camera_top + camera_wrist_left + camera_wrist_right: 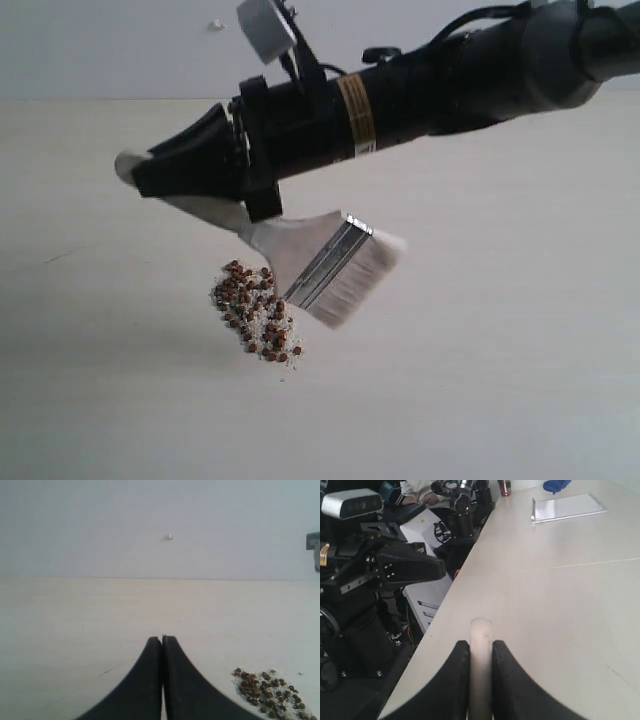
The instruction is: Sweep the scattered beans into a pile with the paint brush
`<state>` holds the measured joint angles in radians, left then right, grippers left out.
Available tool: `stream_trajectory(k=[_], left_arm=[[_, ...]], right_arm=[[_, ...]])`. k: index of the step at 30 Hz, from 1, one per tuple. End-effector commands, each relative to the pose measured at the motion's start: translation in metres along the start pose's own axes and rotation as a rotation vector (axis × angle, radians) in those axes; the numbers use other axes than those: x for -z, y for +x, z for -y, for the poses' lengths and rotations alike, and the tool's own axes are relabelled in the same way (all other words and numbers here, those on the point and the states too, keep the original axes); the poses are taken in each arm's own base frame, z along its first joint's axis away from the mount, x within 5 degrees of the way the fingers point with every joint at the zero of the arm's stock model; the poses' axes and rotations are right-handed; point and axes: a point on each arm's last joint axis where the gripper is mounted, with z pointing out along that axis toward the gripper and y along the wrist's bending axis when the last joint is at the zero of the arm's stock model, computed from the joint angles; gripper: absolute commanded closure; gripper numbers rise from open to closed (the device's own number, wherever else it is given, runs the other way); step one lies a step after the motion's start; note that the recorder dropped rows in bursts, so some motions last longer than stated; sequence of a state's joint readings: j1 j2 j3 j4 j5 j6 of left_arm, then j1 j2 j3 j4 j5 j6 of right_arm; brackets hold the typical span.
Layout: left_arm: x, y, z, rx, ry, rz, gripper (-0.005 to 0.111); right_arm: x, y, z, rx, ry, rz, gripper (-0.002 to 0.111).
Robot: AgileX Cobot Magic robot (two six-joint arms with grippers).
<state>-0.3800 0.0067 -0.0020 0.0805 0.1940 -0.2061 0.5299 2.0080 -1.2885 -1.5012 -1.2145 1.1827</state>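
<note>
near the middle of the surface [500,380] the beans [255,312] lie in a loose, long patch, so sweeping is still to be done; the right hand [158,180] pinches the paint brush [330,265] just beside them, the left hand [162,642] pressed together, empty.

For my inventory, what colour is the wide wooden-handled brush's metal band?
Silver metal band; exterior view shows best.

The beans [255,312] are reddish-brown, flecked through with off-white. The paint brush [325,262] has a pale handle, a ribbed silver ferrule and whitish bristles. Both the right gripper [158,180] and the left gripper [162,641] are matt black. The right arm [450,70] is black with a yellow-orange label [357,112]. The table [500,380] is plain pale cream, the wall [100,525] light grey
</note>
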Motion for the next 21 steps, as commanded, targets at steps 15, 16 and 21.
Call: stream_trajectory(k=[15, 16, 21], left_arm=[[0.0, 0.0, 0.0, 0.004, -0.001, 0.003, 0.107], [0.0, 0.0, 0.0, 0.004, -0.001, 0.003, 0.107], [0.0, 0.0, 0.0, 0.004, -0.001, 0.003, 0.107]], right_arm=[[-0.018, 0.05, -0.03, 0.094, 0.095, 0.131, 0.108], [-0.018, 0.053, -0.03, 0.094, 0.088, 0.121, 0.108], [-0.021, 0.067, -0.025, 0.069, 0.081, 0.096, 0.108]])
